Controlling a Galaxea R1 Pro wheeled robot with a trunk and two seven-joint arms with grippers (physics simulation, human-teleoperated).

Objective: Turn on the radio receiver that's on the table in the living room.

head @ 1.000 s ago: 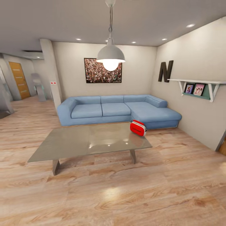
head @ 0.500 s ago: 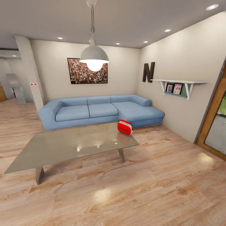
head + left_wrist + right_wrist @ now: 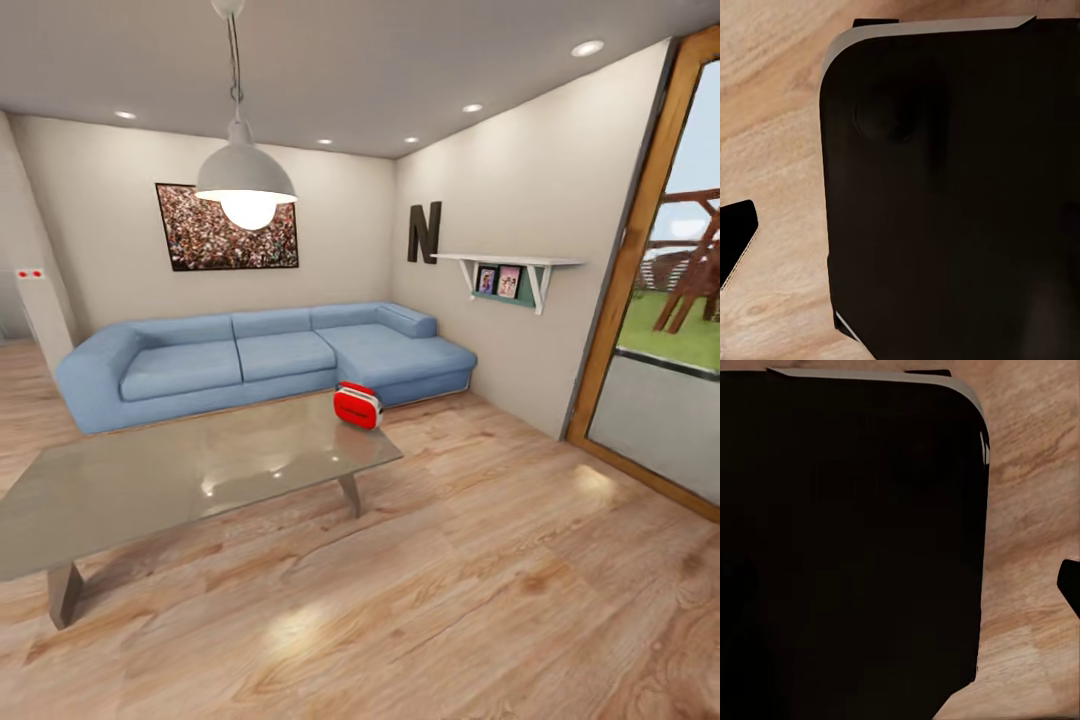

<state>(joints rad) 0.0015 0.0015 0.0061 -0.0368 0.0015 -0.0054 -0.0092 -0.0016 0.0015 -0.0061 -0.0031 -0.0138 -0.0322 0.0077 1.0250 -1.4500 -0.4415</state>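
Neither pincer gives you anything to read: both wrist cameras look down past a dark rounded panel point(image 3: 945, 195) at wood floor point(image 3: 772, 150), and you cannot tell whether the left or right fingers are apart or together.

You are on the approach step, by my judgement. You face the living room from across the floor, well apart from the table point(image 3: 150, 480), with nothing near the radio receiver point(image 3: 357, 406).

That receiver stands at the far right corner of the glossy grey-beige tabletop, close to the edge nearest the blue L-shaped sofa point(image 3: 250, 360). It is a small red rounded box with white end faces and a low handle on top, sitting upright and turned at a slight angle to the table edges. Any switch or knob is too small to make out from here.

Next, you likely need to roll the base toward that right end of the table and stop where an arm can reach over the corner. Tip the head down then, so the top and front of the receiver fill more of the view and you can find the control. Mind the table leg point(image 3: 349, 494) under that corner and the wall shelf point(image 3: 510, 270) to the right.
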